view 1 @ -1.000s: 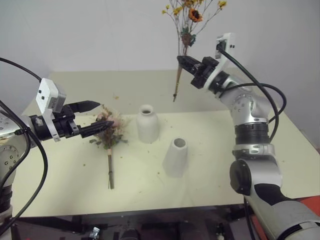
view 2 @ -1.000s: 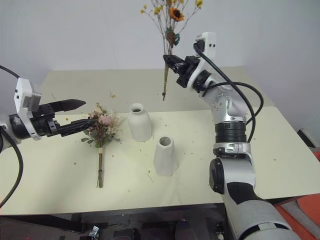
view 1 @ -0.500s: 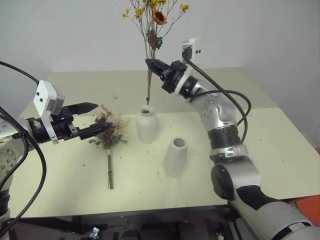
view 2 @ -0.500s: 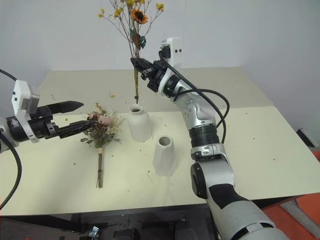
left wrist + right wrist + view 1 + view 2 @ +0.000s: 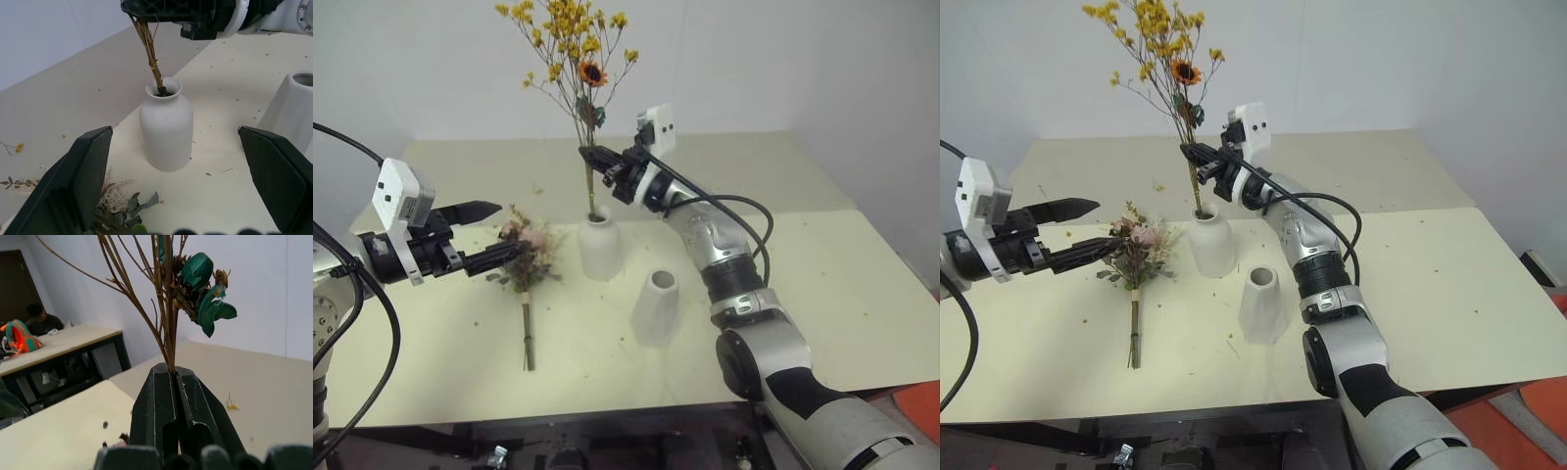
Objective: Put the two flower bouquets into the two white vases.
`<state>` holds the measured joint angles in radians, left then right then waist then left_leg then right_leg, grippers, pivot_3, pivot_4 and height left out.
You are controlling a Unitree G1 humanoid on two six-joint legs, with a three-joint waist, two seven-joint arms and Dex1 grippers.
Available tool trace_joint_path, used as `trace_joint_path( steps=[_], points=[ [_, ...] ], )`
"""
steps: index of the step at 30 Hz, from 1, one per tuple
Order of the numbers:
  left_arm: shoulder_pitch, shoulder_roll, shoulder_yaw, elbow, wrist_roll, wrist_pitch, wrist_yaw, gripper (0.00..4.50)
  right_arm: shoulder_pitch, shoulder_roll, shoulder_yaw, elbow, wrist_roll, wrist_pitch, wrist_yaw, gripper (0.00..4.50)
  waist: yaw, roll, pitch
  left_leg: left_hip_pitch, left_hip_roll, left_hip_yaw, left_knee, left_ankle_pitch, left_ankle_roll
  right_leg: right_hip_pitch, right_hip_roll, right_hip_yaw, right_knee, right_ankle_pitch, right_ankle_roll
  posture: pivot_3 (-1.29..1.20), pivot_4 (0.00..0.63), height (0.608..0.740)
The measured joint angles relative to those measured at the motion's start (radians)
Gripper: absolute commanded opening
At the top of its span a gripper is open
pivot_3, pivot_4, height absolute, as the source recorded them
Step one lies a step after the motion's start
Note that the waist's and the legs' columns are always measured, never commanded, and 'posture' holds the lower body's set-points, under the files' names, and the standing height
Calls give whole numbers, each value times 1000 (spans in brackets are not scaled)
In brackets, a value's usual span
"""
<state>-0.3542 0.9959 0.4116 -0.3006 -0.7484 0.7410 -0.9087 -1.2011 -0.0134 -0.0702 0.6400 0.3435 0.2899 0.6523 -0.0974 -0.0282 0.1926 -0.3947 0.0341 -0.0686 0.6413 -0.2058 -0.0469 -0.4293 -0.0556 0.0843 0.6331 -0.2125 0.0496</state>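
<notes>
Fingers: right fingers (image 5: 172, 377) clamped on yellow sprig (image 5: 1157, 39), stem tips just inside bottle vase (image 5: 1211, 242); left fingers (image 5: 487, 233) spread beside pink bunch (image 5: 527, 259) lying on desk (image 5: 862, 294); cone vase (image 5: 656, 306) unfilled; risk of top-heavy sprig leaning, tipping vase on release.

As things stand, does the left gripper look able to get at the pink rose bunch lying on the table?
Probably yes. The left gripper is open, right beside the pink rose bunch, with nothing between them. The right gripper is busy at the bottle-shaped vase.
</notes>
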Motion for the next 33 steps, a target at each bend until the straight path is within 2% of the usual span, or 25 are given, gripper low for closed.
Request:
trace_joint_path(
  steps=[4,7,18,29,33],
  points=[
    [2,0,0,-9,0,0,0,4500,3,-12,10,0,-9,-1,9,53,0,0,0,0,0,0,0,0,0,0,0,0,0,0,0,0,150,740],
    [7,0,0,-15,0,0,0,4500,20,-29,21,-3,-20,-1,23,714,0,0,0,0,0,0,0,0,0,0,0,0,0,0,0,0,150,740],
    [9,0,1,-16,0,1,-2,4500,102,-101,61,-131,-27,3,112,4482,0,0,0,0,0,0,0,0,0,0,0,0,0,0,0,0,150,740],
    [9,0,0,-16,0,0,-3,4500,184,-188,150,-259,-29,42,258,4482,1,0,0,0,0,0,0,0,0,0,0,0,0,-1,1,0,150,740],
    [14,0,3,-19,0,3,4,4500,198,-251,180,-262,-49,57,299,4482,2,0,0,0,0,0,0,0,0,0,0,0,0,-1,1,0,150,740]
  ],
)
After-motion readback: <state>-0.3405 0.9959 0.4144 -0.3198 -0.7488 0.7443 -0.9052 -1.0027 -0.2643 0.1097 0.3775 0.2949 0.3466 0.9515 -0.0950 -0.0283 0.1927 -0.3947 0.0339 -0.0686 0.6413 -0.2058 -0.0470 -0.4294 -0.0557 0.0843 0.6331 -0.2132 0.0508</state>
